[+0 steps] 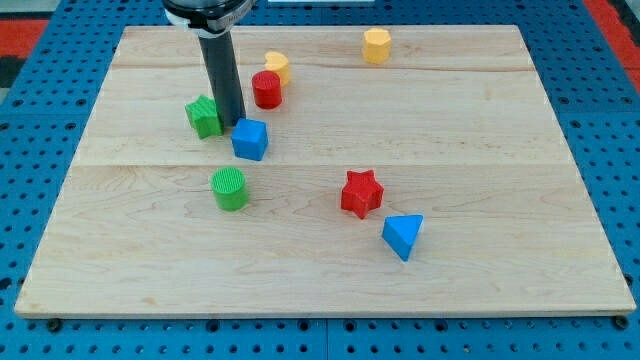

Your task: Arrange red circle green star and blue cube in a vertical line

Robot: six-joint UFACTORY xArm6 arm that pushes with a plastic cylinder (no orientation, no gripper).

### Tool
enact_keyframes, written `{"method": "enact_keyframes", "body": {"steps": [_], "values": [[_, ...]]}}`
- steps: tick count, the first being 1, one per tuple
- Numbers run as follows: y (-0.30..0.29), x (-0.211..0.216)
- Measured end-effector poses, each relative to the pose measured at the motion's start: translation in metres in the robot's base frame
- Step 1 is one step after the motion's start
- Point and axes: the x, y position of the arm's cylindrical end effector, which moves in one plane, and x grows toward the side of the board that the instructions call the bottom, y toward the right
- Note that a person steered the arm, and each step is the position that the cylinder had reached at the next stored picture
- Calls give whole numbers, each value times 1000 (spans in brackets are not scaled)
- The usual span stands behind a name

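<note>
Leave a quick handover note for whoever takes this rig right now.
My tip sits between the green star on its left and the blue cube on its right, close to both.
The red circle stands above the cube, beside a yellow block.
Done: the three are clustered at the view's upper left.
Left: the star sits off to the left; bring all three into one vertical line.
</note>
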Motion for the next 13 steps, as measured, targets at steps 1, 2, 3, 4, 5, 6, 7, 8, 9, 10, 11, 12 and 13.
{"method": "enact_keyframes", "body": {"steps": [1, 2, 3, 4, 5, 6, 7, 8, 9, 10, 11, 12, 13], "values": [[27, -6], [69, -10], [76, -38], [60, -63], [30, -62], [70, -48], [57, -48], [16, -45], [19, -40], [8, -40], [-13, -41], [39, -32], [63, -3]]}}
